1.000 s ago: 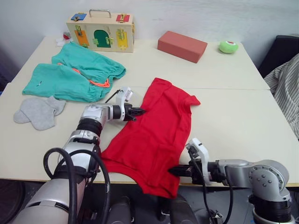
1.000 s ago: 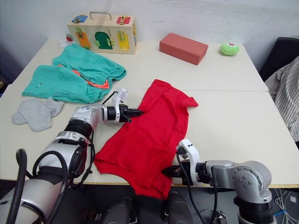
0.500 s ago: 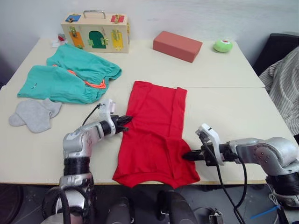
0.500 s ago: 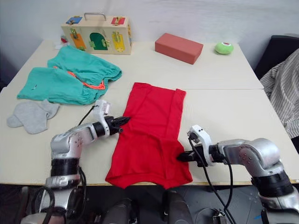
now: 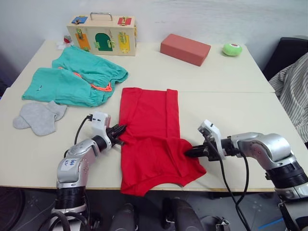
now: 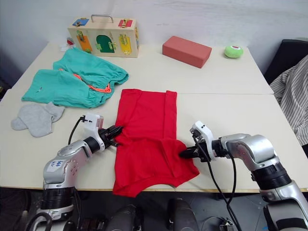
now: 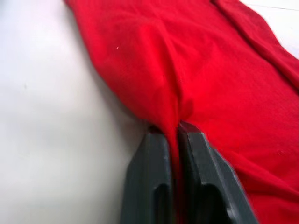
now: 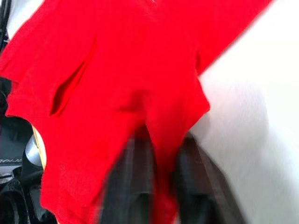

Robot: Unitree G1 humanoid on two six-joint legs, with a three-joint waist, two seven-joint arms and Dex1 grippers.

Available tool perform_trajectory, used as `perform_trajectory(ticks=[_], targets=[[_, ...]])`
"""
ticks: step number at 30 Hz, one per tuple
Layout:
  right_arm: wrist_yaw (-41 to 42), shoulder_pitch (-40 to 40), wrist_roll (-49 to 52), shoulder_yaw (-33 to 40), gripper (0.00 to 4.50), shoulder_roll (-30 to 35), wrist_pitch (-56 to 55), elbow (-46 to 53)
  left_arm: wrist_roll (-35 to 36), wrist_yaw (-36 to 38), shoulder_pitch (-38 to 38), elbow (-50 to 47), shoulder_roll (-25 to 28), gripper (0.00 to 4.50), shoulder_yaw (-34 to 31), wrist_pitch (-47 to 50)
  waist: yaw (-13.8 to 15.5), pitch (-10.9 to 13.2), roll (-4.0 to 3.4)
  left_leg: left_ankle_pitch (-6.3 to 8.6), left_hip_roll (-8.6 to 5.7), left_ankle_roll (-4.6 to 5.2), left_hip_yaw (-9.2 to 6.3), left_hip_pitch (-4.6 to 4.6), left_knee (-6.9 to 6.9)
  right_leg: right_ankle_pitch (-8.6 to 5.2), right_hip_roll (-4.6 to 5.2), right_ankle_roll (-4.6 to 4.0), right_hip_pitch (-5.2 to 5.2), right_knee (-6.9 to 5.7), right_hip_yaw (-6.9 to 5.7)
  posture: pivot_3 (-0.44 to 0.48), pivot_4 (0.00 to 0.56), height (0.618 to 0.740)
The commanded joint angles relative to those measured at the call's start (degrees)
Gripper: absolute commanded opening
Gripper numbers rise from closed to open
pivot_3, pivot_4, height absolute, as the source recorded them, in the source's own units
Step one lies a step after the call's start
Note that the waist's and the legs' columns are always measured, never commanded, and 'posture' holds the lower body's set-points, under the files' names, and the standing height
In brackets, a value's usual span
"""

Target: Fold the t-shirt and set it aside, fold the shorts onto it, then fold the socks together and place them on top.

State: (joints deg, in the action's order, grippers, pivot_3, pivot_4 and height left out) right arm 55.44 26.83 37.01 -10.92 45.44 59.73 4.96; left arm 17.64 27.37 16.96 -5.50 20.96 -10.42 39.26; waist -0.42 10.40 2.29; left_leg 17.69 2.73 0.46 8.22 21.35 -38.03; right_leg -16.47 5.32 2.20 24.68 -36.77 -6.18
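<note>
Two claws pinch the red shirt to fold it.

The left claw (image 5: 117,133) is shut tight on the left edge of the t-shirt (image 5: 149,130), and the right claw (image 5: 189,153) is shut on its right edge. Holding both sides likely lets the robot keep the cloth straight. The shirt lies long and narrow in the middle of the counter (image 5: 231,110), its bottom hanging off the near edge. The shorts (image 5: 77,79) and socks (image 5: 38,116) wait to the left.
</note>
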Motion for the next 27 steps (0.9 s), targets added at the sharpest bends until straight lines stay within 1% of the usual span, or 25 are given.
perform_trajectory(ticks=[1,2,3,4,6,8,9,11,12,14,16,19,23,27], targets=[[5.3,-6.0,-3.6,4.4,2.06,6.3,-11.4,5.1,-1.1,7.3,-2.3,-0.4,7.8,1.94,0.6,-5.3,0.4,0.1,-0.14,0.04,-0.01,0.04,0.0,0.02,0.0,0.0,0.01,0.0,0.0,0.03,-0.01,0.0,0.15,0.74],[7.1,-9.1,-7.7,6.1,2.41,6.9,-23.7,4.9,-4.0,11.6,-4.2,-0.6,12.8,2.26,2.9,-10.7,0.4,0.1,-0.2,0.11,0.0,0.06,0.01,0.02,0.01,0.0,0.0,0.0,-0.02,0.12,-0.01,0.0,0.15,0.74],[8.7,-11.0,-11.4,7.3,2.84,6.8,-35.4,4.0,-5.8,15.2,-6.0,-0.7,16.5,2.63,4.5,-14.9,0.5,0.1,-0.19,0.14,-0.01,0.09,0.0,0.06,0.06,0.0,0.0,0.01,-0.02,0.22,-0.03,0.0,0.15,0.74],[10.0,-12.8,-14.3,8.1,3.14,7.3,-43.8,2.5,-6.5,17.6,-7.8,-1.0,19.5,2.94,5.0,-17.1,0.4,0.2,-0.27,0.17,0.0,0.07,0.0,0.07,0.09,0.0,-0.01,0.01,-0.02,0.33,-0.08,0.0,0.15,0.74],[12.3,-15.3,-18.1,10.6,3.84,7.8,-57.5,-2.5,-6.1,20.9,-10.7,-0.6,22.6,3.58,3.5,-23.6,0.3,0.3,-0.5,0.3,-0.01,0.11,0.14,0.01,0.11,0.0,-0.04,0.07,-0.07,0.44,0.0,0.0,0.15,0.74],[13.8,-16.3,-20.9,13.1,4.5,7.8,-71.0,-9.0,-7.5,24.6,-13.5,0.6,25.7,4.27,3.0,-33.9,0.3,0.3,-0.6,0.34,-0.01,0.18,0.21,0.0,0.12,0.07,-0.03,0.2,-0.13,0.63,0.06,0.0,0.15,0.74],[14.6,-16.1,-22.6,13.7,4.5,7.8,-79.6,-13.0,-7.3,26.7,-14.4,1.3,26.4,4.49,2.4,-39.9,0.3,0.3,-0.61,0.35,-0.01,0.19,0.23,0.02,0.12,0.08,-0.03,0.23,-0.13,0.7,0.06,0.0,0.15,0.74],[16.8,-15.1,-26.8,12.5,4.5,8.5,-96.5,-21.8,-7.8,30.6,-15.2,3.0,27.8,4.49,3.2,-50.8,0.2,0.4,-0.72,0.37,-0.01,0.21,0.25,0.02,0.13,0.09,-0.02,0.23,-0.14,0.76,0.07,0.0,0.15,0.74],[16.7,-14.2,-28.7,11.8,4.5,8.3,-103.0,-26.0,-8.4,32.8,-15.3,4.1,28.6,4.49,4.5,-55.0,0.2,0.4,-0.73,0.37,-0.01,0.22,0.28,0.02,0.13,0.09,-0.03,0.23,-0.13,0.77,0.07,0.0,0.15,0.74],[16.6,-12.0,-30.2,10.2,4.5,6.9,-111.8,-32.5,-8.9,36.9,-14.6,6.8,29.4,4.49,7.3,-62.5,0.2,0.5,-0.84,0.36,0.0,0.22,0.28,0.0,0.13,0.09,-0.04,0.23,-0.14,0.76,0.06,0.0,0.15,0.74],[15.8,-9.7,-31.8,8.2,4.5,5.1,-116.8,-36.5,-10.3,39.0,-12.6,10.1,29.3,4.49,10.0,-68.6,0.1,0.5,-0.88,0.34,0.0,0.25,0.33,-0.12,0.12,0.09,-0.03,0.23,-0.21,0.72,0.1,0.0,0.15,0.74],[15.6,-7.7,-33.1,5.3,4.5,3.7,-122.7,-40.0,-11.6,40.1,-9.4,14.1,28.4,4.49,12.6,-74.7,-0.2,0.4,-0.93,0.25,0.01,0.27,0.33,-0.25,0.11,0.18,-0.03,0.24,-0.32,0.69,0.12,0.0,0.15,0.74],[14.5,-6.9,-33.4,0.3,4.5,0.2,-127.7,-39.1,-13.0,41.1,-4.6,17.4,24.8,4.49,17.8,-81.8,-0.3,0.3,-1.06,0.26,0.05,0.28,0.29,-0.42,0.12,0.19,-0.03,0.23,-0.49,0.7,0.12,0.0,0.15,0.74],[13.4,-7.0,-33.0,-3.3,4.5,-0.8,-128.8,-36.8,-12.3,42.5,-3.6,18.5,23.4,4.49,21.0,-84.3,-0.5,0.2,-1.07,0.29,0.05,0.29,0.29,-0.64,0.13,0.19,-0.03,0.23,-0.7,0.7,0.11,0.0,0.15,0.74]])
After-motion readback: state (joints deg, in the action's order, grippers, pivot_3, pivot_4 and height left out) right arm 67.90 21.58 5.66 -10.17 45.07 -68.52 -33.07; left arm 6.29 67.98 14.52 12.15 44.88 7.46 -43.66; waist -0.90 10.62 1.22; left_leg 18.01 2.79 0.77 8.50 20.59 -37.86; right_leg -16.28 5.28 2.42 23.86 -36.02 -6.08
